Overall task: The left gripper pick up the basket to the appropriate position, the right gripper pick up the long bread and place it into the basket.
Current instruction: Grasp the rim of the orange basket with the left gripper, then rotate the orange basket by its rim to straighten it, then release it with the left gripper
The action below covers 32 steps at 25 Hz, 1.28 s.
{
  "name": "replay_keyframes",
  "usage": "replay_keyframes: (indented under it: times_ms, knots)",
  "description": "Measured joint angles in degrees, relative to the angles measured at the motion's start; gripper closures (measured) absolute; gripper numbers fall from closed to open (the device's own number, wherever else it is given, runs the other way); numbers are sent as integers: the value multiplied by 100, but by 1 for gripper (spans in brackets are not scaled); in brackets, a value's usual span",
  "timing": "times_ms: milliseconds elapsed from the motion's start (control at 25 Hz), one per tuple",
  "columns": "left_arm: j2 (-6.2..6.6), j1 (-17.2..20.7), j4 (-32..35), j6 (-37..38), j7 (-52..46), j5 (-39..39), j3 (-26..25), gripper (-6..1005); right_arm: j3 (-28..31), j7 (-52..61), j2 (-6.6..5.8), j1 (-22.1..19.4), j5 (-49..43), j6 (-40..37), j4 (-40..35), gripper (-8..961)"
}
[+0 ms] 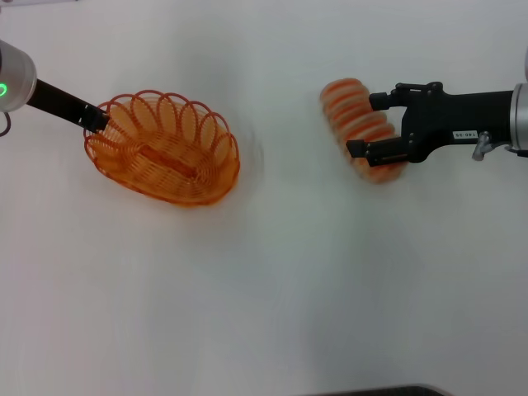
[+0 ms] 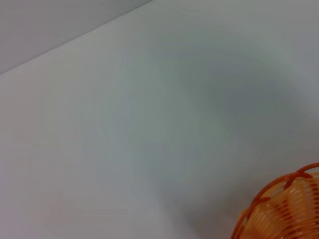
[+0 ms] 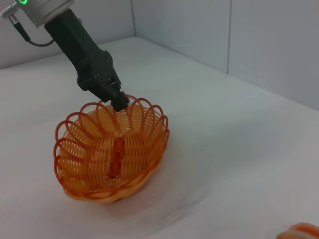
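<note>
The orange wire basket (image 1: 165,148) sits at the left of the white table, and looks tilted in the right wrist view (image 3: 109,154). My left gripper (image 1: 97,120) is shut on its scalloped rim at the far-left end; this grip also shows in the right wrist view (image 3: 115,99). A piece of the basket's rim shows in the left wrist view (image 2: 284,209). My right gripper (image 1: 363,125) is open over the ribbed long bread (image 1: 342,97), to the right of the basket and well apart from it. An end of the bread shows in the right wrist view (image 3: 299,231).
The white table (image 1: 264,289) spreads between the basket and the bread and toward the front. Grey wall panels (image 3: 249,40) stand behind the table's far edge. A dark strip (image 1: 379,390) lies at the front edge.
</note>
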Motion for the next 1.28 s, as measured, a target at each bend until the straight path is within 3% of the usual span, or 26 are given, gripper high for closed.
replay_keyframes:
  times_ms: [280,600,880,1040,1280]
  knots:
    - [127,-154,2,465,-418,-30,-252,926,51,-10,-4,4,6,-23,-3,26]
    - [240,-313,42,1153,-895,-95,-1225,933,320,22,-9,122,25,-206,-13,26]
    - [311,-238,-133,1478,-1053,-605,-1722,948,587,40,-18,132,359,-236,11,26]
    - [267,-131,-182,1484,-1214,-719,-1813,949,766,46,-21,138,465,-211,6,26]
    - [89,191,-122,1310,-1340,-1052,-1886,950,1036,25,-13,148,576,-138,33,26]
